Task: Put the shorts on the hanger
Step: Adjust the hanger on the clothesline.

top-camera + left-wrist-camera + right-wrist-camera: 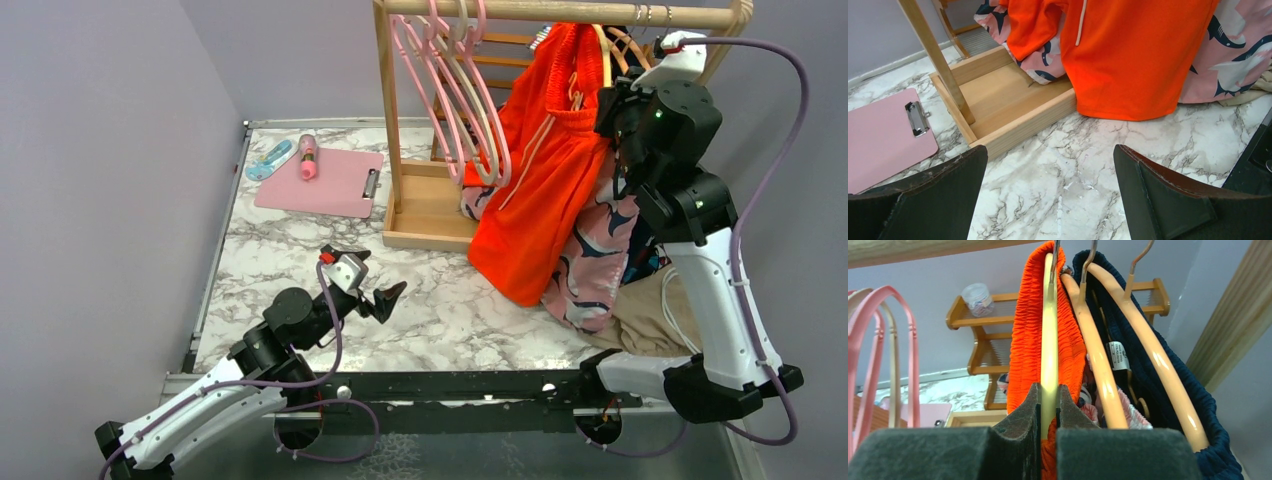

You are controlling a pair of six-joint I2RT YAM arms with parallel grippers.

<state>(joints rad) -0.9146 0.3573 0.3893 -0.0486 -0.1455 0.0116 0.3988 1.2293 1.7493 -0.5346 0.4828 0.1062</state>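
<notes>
The orange-red shorts (540, 180) hang from the wooden rail on the pale-yellow hanger (1049, 330), their elastic waistband (1023, 325) wrapped over the hanger's arm. Their lower hem (1133, 65) reaches the tabletop in the left wrist view. My right gripper (1048, 405) is up at the rail, shut on the pale-yellow hanger's arm, with orange fabric bunched just below the jaws. In the top view the right gripper (612, 105) sits against the shorts' right side. My left gripper (1050, 175) is open and empty, well above the marble in front of the rack base; it also shows in the top view (385, 295).
Pink hangers (450, 80) hang left on the rail (560, 12). Darker orange hangers (1148, 350) with a navy garment hang right of the yellow one. Shark-pattern pink shorts (600, 260) hang behind the orange ones and a beige garment (650, 315) lies below. The wooden rack base (1008, 105) and a pink clipboard (320, 180) are nearby.
</notes>
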